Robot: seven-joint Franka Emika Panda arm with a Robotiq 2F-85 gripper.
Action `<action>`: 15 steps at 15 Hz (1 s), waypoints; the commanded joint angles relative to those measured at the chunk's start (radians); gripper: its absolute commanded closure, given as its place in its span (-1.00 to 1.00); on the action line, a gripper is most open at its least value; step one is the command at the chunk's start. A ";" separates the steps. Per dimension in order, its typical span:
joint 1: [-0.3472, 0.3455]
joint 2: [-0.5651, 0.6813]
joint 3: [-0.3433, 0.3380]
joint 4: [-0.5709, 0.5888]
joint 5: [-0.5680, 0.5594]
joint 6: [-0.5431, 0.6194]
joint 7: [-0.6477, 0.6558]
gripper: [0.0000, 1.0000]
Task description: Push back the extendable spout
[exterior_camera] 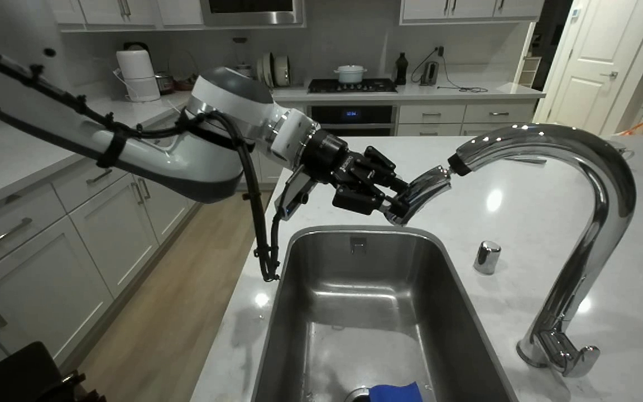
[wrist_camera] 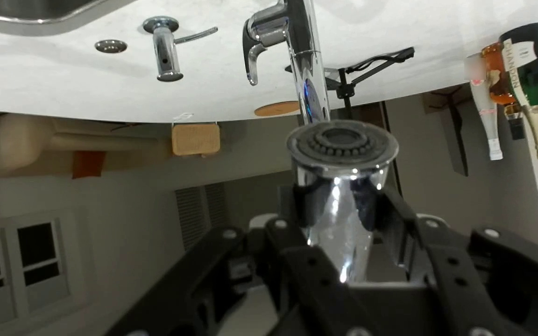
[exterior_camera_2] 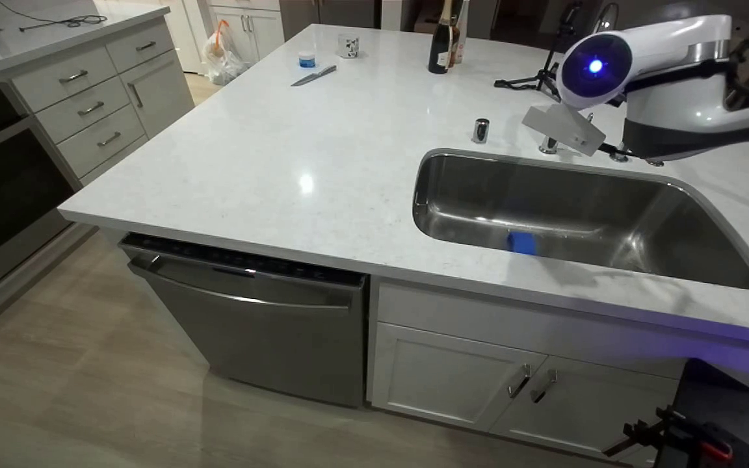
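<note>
The extendable spout [exterior_camera: 430, 184], a short shiny chrome cylinder, is pulled slightly out of the arched chrome faucet [exterior_camera: 606, 184]. A small gap with a bit of hose shows between it and the black collar at the faucet's end. The spout is tilted, its nozzle end lower, over the far edge of the sink. My gripper [exterior_camera: 401, 196] is shut on the spout near its nozzle end. In the wrist view, the fingers [wrist_camera: 338, 205] press both sides of the spout [wrist_camera: 339, 242], with the round grey nozzle face towards the camera. In an exterior view the arm hides gripper and spout.
The steel sink [exterior_camera: 363, 230] lies below, with a blue item [exterior_camera: 395, 393] inside. A small chrome cap [exterior_camera: 487, 257] stands on the counter. The faucet handle [exterior_camera: 570, 354] is at its base. Bottles [exterior_camera_2: 443, 45], a knife [exterior_camera_2: 314, 76] and a tripod [exterior_camera_2: 547, 75] stand or lie farther off.
</note>
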 commanded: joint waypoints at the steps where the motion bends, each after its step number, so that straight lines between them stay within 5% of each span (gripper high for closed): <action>1: 0.001 0.064 -0.001 0.041 -0.121 -0.063 0.038 0.57; 8: -0.005 0.129 0.009 0.050 -0.369 -0.148 0.072 0.57; 15: -0.021 0.119 0.022 0.032 -0.390 -0.194 0.080 0.57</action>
